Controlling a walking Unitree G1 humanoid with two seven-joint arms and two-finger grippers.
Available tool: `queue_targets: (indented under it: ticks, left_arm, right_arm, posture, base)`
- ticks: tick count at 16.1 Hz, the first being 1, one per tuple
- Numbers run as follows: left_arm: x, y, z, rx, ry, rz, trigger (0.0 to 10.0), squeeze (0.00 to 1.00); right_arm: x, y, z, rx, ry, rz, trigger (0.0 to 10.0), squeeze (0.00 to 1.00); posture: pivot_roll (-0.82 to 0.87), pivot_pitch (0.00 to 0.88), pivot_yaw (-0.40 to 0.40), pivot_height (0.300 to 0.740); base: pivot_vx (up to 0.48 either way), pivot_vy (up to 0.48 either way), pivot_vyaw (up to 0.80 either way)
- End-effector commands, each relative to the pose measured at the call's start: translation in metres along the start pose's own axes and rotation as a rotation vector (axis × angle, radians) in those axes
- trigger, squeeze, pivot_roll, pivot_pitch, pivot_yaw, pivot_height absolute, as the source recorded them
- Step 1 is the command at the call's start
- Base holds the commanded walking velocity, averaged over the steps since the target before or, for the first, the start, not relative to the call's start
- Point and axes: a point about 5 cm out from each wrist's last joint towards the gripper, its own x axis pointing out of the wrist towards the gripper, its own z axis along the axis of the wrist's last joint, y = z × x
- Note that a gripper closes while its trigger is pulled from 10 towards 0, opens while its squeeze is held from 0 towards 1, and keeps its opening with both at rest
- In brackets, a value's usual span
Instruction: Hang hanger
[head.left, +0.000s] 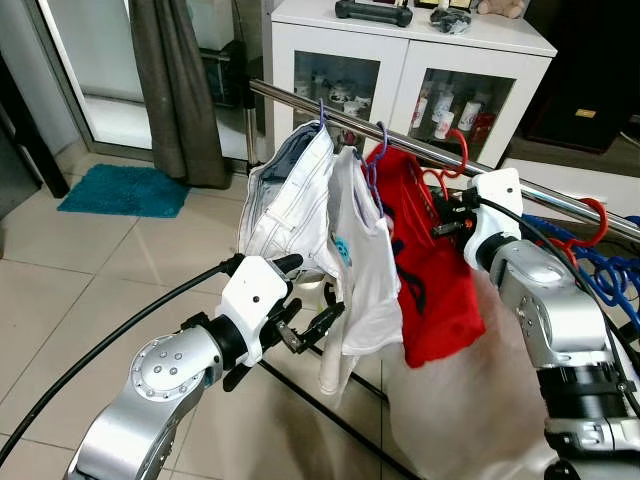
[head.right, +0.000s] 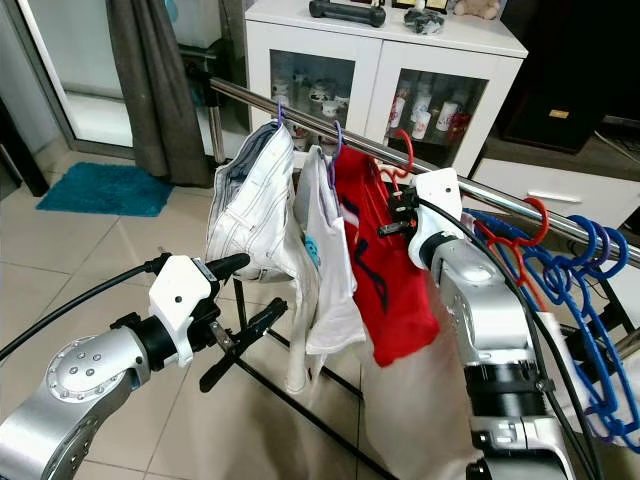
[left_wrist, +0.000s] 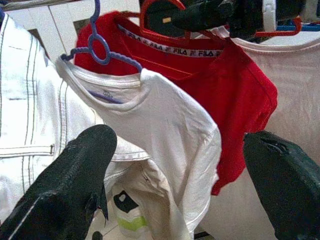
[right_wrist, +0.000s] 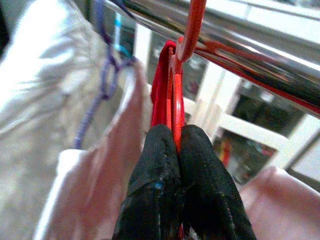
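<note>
A red hanger (right_wrist: 176, 90) carrying a red shirt (head.left: 432, 280) has its hook (head.left: 457, 150) over the chrome rail (head.left: 300, 102) of a drying rack. My right gripper (right_wrist: 179, 136) is shut on the hanger's neck just under the rail, also seen from the head (head.left: 445, 220). To the left hang a white T-shirt (head.left: 365, 270) on a purple hanger (left_wrist: 100, 47) and a white denim garment (head.left: 290, 200). My left gripper (head.left: 306, 298) stands open low in front of the white T-shirt, holding nothing; its fingers (left_wrist: 75, 185) frame the shirts.
Empty blue hangers (head.right: 575, 275) and a red one (head.left: 590, 225) hang further right on the rail. A white glass-door cabinet (head.left: 400, 60) stands behind the rack, a grey curtain (head.left: 175, 90) and a teal mat (head.left: 125, 190) at left. The rack's lower bar (head.left: 340, 420) crosses the tiled floor.
</note>
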Motion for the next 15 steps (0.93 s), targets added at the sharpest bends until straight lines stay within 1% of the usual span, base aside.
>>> queue_targets:
  ticks: [1,3,5,7,8,9,10,11,12,13,14,15]
  left_arm:
    - [0.002,-0.001,0.002,0.012,-0.007,-0.004,10.0,0.18]
    - [0.002,-0.001,0.002,0.012,-0.008,-0.004,10.0,0.18]
    - [0.002,-0.001,0.001,0.012,-0.004,0.007,10.0,0.18]
    - [0.003,0.008,-0.006,0.011,0.016,0.115,10.0,0.18]
    - [0.003,0.014,-0.010,-0.009,0.037,0.190,10.0,0.00]
    - [0.003,0.018,-0.013,-0.010,0.048,0.241,10.0,0.00]
    - [0.003,0.019,-0.013,-0.001,0.048,0.255,10.0,0.00]
    - [0.002,0.021,-0.016,-0.013,0.054,0.290,10.0,0.00]
    - [0.002,0.021,-0.017,-0.027,0.054,0.300,10.0,0.00]
    - [0.000,0.021,-0.019,-0.064,0.051,0.338,10.0,0.00]
    - [0.000,0.020,-0.019,-0.070,0.047,0.344,10.0,0.00]
    - [0.001,0.019,-0.019,-0.065,0.047,0.346,10.0,0.00]
  right_arm:
    - [-0.003,0.001,0.010,-0.014,-0.070,0.029,0.0,0.00]
    - [-0.007,0.005,0.009,-0.059,-0.081,0.062,0.0,0.00]
    - [-0.013,0.007,0.001,-0.099,-0.052,0.084,0.0,0.00]
    - [-0.026,0.009,-0.007,-0.100,-0.031,0.087,0.0,0.00]
    - [-0.034,0.010,-0.012,-0.099,-0.008,0.084,0.0,0.00]
    - [-0.040,0.012,-0.018,-0.090,0.018,0.069,0.0,0.00]
    - [-0.043,0.012,-0.020,-0.085,0.028,0.061,0.0,0.00]
    - [-0.049,0.016,-0.028,-0.061,0.060,0.032,0.0,0.00]
    - [-0.052,0.019,-0.032,-0.050,0.074,0.016,9.6,0.00]
    - [-0.059,0.026,-0.043,-0.010,0.113,-0.044,10.0,0.00]
    - [-0.060,0.029,-0.045,0.001,0.120,-0.047,10.0,0.00]
    - [-0.061,0.033,-0.049,-0.025,0.144,-0.074,10.0,0.00]
  posture:
    - [0.08,0.000,-0.065,0.740]
    - [0.08,0.000,-0.064,0.740]
    - [0.08,0.000,-0.066,0.740]
    - [0.07,0.000,-0.071,0.740]
    - [0.07,0.000,-0.072,0.740]
    - [0.06,0.000,-0.073,0.740]
    - [0.06,0.000,-0.073,0.740]
    - [0.05,0.000,-0.077,0.740]
    - [0.05,0.000,-0.077,0.740]
    - [0.05,0.000,-0.082,0.740]
    - [0.05,0.000,-0.082,0.740]
    - [0.05,0.000,-0.087,0.740]
  base:
    - [0.000,0.000,0.00]
    - [0.000,0.000,0.00]
    - [0.000,0.000,0.00]
    - [0.000,0.000,0.00]
    - [0.000,0.000,0.00]
    - [0.000,0.000,0.00]
    - [0.000,0.000,0.00]
    - [0.000,0.000,0.00]
    - [0.000,0.000,0.00]
    - [0.000,0.000,0.00]
    - [0.000,0.000,0.00]
    - [-0.292,0.000,0.00]
